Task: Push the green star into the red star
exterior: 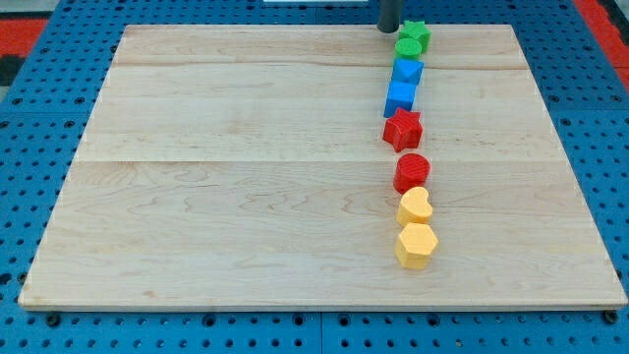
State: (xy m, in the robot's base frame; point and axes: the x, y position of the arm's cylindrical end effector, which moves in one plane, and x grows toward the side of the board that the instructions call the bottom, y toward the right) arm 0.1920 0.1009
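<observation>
Green star: the green star (pixel 413 38) sits at the far edge of the desk (pixel 246 177), right of centre, heading a column of blocks that runs toward the near side.
Tip: my tip (pixel 390 29) stands just left of the green star, at its far-left corner, touching or nearly so; I cannot tell which.
End effector: a plain rod, nothing to spread or pinch with.
In the way: two blue blocks (pixel 404 84) lie between the green star and the red star (pixel 403 129), packed close together.
Beyond: a red cylinder (pixel 412 172), a yellow heart (pixel 415 206) and a yellow hexagon (pixel 415 245) follow nearer.
Risk: a straight push toward the near side would likely drive the blue blocks into the red star first and shove it off, so the green star never meets it.
Second risk: pushed off-centre at a corner, the star may spin or slip aside.
Orientation: the green star lies flat with no clear long axis; one point seems to aim far.
</observation>
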